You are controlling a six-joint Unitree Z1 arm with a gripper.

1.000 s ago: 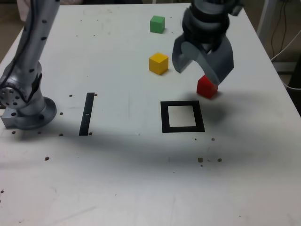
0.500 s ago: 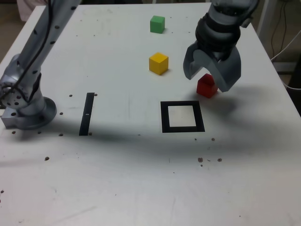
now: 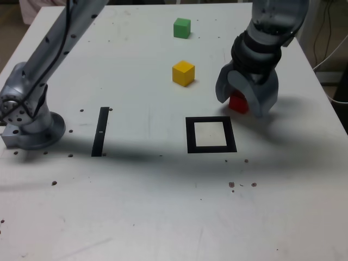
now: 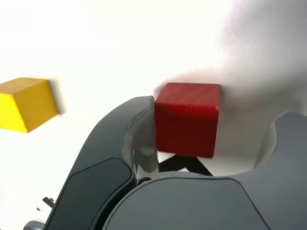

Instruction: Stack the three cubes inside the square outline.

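The gripper [image 3: 246, 101] is straddling the red cube [image 3: 238, 103] with jaws spread, one finger [image 4: 129, 139] touching it, on the worktop [image 3: 163, 206] just beyond the square outline's [image 3: 211, 135] far-right corner.

Light: bright, even | Shadows: soft, dark band across the white matte tabletop [image 3: 163, 217] | Glare: wrist view overexposed, table washed out | Blur: grey haze beside the small red matte cube [image 4: 187, 117]
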